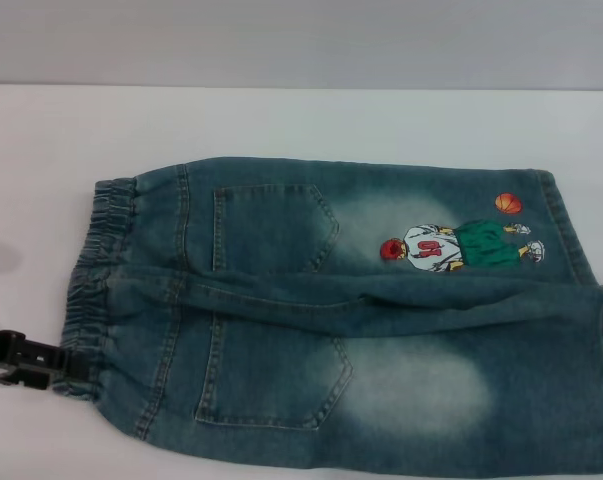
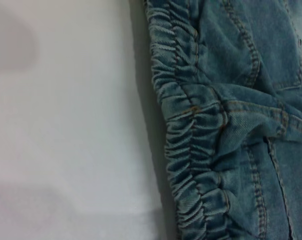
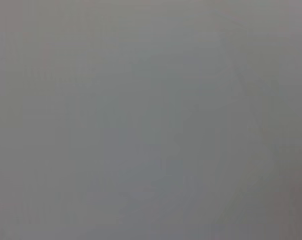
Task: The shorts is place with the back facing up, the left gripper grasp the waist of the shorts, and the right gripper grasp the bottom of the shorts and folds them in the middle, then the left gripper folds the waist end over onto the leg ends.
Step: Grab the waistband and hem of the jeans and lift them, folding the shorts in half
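Jaws of the left gripper (image 1: 66,368) seemingly pinch the waist (image 1: 93,285) of the shorts (image 1: 361,330).

1 pair of faded blue denim shorts (image 1: 361,330), 2 stitched back pockets, 1 gathered elastic waistband (image 1: 96,290), 1 embroidered basketball player (image 1: 461,247), 1 orange embroidered ball (image 1: 508,203), 1 black claw gripper (image 1: 26,362) in view, 1 white table (image 1: 281,125)

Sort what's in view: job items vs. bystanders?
Job:
- shorts, back up, flat
- waist, robot's left end
- leg ends, robot's right end
- left gripper, at the waist's near corner

Bystanders:
- white table only; right gripper not in view
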You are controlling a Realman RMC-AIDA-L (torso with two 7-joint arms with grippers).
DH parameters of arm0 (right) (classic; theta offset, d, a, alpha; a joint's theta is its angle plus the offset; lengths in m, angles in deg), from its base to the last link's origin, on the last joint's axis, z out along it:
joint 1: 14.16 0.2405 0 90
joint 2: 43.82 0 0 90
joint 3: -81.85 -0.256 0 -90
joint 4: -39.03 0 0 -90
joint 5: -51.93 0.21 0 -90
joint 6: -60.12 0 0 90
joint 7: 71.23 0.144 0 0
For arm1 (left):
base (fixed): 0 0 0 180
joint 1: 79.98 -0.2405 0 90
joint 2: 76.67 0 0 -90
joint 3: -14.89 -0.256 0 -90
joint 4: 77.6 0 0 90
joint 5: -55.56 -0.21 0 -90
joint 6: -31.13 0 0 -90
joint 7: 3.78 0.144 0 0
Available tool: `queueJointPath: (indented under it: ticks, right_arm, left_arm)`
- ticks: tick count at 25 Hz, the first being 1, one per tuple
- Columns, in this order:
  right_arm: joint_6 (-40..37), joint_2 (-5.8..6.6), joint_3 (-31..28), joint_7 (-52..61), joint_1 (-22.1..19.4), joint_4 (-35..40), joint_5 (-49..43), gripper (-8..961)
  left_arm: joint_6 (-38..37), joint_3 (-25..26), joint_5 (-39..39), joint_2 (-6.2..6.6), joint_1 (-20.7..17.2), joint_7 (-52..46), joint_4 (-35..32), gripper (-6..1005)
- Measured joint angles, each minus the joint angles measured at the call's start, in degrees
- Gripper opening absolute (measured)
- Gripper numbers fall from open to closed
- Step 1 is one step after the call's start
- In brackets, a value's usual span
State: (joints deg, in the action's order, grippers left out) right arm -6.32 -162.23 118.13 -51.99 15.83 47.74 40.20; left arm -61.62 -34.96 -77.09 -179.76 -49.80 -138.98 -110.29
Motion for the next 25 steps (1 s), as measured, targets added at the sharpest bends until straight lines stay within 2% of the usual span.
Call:
queueJointPath:
  ticks: [10, 23, 25]
  right_arm:
    - [0.0, 0.03, -0.3, 0.0, -0.1, 0.0, 0.0, 559]
    - [0.0, 0.03, -0.4, 0.0, -0.2, 0.0, 0.4, 558]
    - [0.0, 0.03, -0.4, 0.0, -0.3, 0.0, 0.5, 558]
  left_arm:
    - [-0.8, 0.1, 0.0, -0.67, 0.7, 0.3, 0.0, 777]
    - [-0.9, 0.2, 0.0, -0.7, 0.8, 2.0, -0.5, 765]
    - [-0.9, 0.0, 0.0, -0.7, 0.8, 2.3, -0.5, 718]
